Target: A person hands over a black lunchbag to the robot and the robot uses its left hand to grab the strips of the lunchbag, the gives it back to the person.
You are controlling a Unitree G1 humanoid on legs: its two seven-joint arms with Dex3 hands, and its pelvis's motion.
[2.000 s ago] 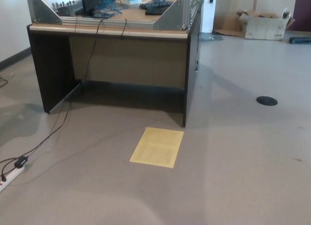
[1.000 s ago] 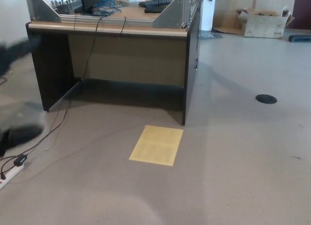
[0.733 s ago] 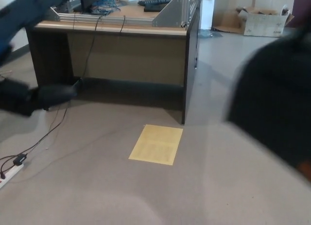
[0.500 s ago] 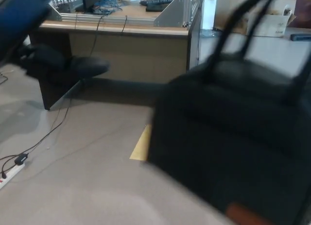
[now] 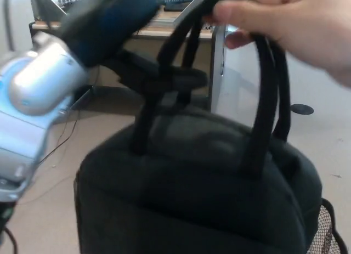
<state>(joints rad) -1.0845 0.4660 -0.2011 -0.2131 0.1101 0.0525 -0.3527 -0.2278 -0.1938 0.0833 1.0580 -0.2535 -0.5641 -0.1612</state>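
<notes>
Black lunchbag (image 5: pixel 197 188), absent 2 s ago, now fills frame's 6 o'clock, person's hand (image 5: pixel 290 23) holding straps (image 5: pixel 263 89) at 1; left hand (image 5: pixel 159 78) reaching them, fingers' state unclear w/ blur.

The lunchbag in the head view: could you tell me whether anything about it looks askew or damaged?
Nothing stands out. The black lunchbag hangs upright by its straps from a person's hand, with no visible damage. The picture is motion-blurred, so fine detail cannot be judged.
</notes>
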